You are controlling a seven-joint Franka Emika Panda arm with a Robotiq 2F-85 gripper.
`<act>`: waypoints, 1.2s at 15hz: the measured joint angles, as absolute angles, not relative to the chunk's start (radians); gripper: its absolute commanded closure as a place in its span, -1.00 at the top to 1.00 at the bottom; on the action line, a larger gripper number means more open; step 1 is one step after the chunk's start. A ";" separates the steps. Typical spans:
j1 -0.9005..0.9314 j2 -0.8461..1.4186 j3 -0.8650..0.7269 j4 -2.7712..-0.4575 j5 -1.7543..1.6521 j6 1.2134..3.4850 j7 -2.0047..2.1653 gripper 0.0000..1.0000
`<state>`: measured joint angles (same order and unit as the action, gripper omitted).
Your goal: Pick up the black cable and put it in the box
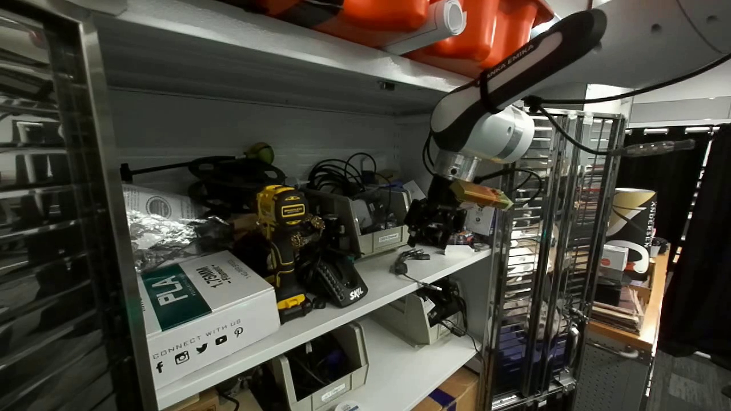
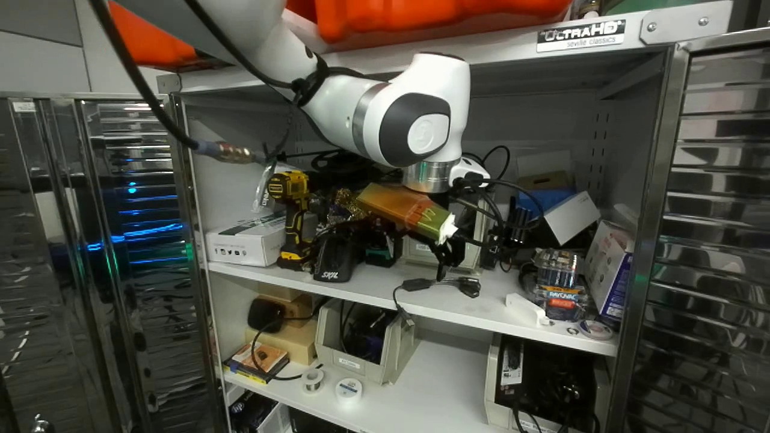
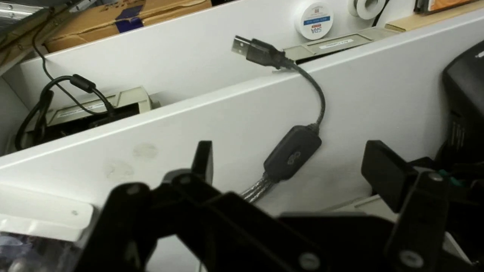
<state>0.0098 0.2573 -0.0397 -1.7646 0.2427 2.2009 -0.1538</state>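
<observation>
Tool (image 3: pixel 294 163) gapes; cable (image 3: pixel 292 153) on shelf (image 3: pixel 227 130).

Bare shelf (image 3: pixel 378 90) between black cable (image 3: pixel 292 154) and SKIL charger (image 2: pixel 334 257) (white block (image 2: pixel 522 308) opposite).

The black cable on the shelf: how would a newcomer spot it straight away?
In both exterior views, find the shelf with the yellow drill. Go right, past the SKIL device. The black cable lies there, thin and loose unlike those two, its USB plug poking past the shelf's front edge.
</observation>
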 measured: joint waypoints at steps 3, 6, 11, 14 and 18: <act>0.011 0.346 -0.017 -1.664 0.229 2.141 -0.111 1.00; 0.019 0.429 0.001 -1.541 0.191 2.055 -0.050 1.00; 0.034 0.510 0.009 -1.409 0.136 1.942 0.014 1.00; 0.044 0.532 0.009 -1.373 0.077 1.879 0.062 1.00; 0.059 0.548 0.008 -1.361 0.015 1.836 0.092 1.00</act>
